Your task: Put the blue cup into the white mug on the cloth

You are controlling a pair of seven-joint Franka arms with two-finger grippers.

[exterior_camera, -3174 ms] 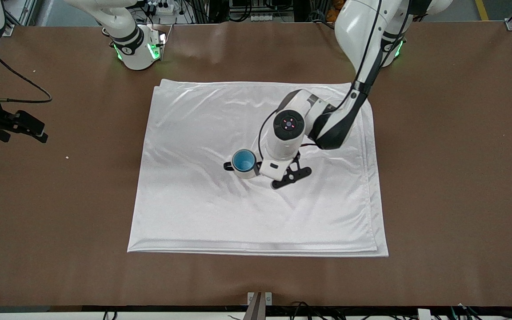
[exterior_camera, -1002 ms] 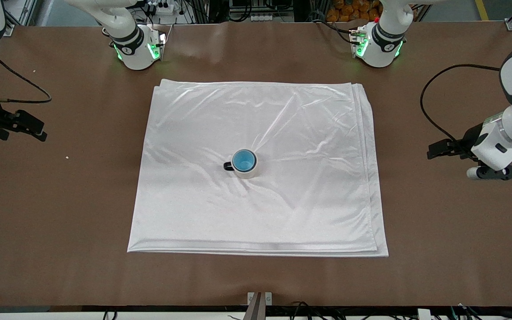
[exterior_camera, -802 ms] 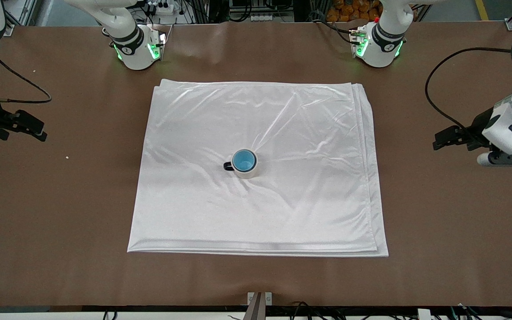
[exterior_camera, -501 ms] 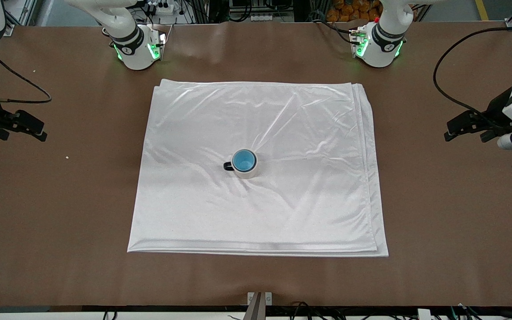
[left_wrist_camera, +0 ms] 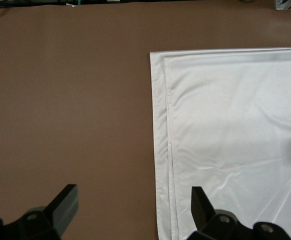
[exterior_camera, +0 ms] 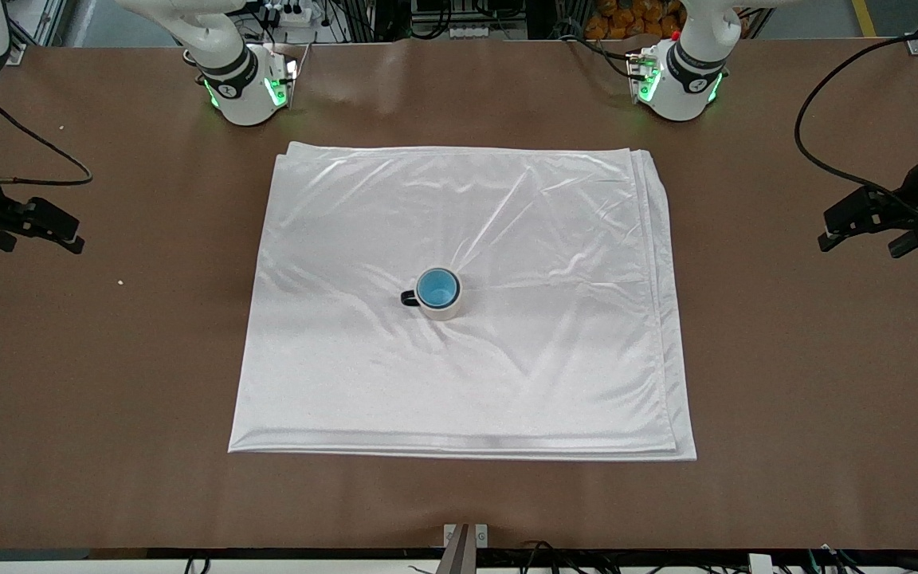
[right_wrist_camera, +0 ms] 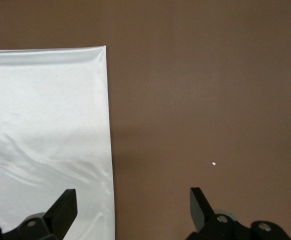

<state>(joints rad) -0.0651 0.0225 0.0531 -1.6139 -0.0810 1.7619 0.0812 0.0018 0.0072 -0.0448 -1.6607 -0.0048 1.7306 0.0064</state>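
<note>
1. Blue cup [exterior_camera: 437,288] nested upright in white mug [exterior_camera: 441,296], mid cloth [exterior_camera: 347,367].
2. Left tool [left_wrist_camera: 134,210] spread wide, empty, over bare surface [exterior_camera: 786,359] beside the cloth.
3. Right tool [right_wrist_camera: 133,210] also wide, parked above the cloth's edge.

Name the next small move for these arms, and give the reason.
Probably none beyond parking: the blue cup already sits inside the white mug on the cloth. The left gripper and right gripper both hover open over the table, holding nothing.

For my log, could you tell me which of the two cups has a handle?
The white mug: a small black handle sticks out toward the right arm's end. The blue cup nested inside it has none.
</note>
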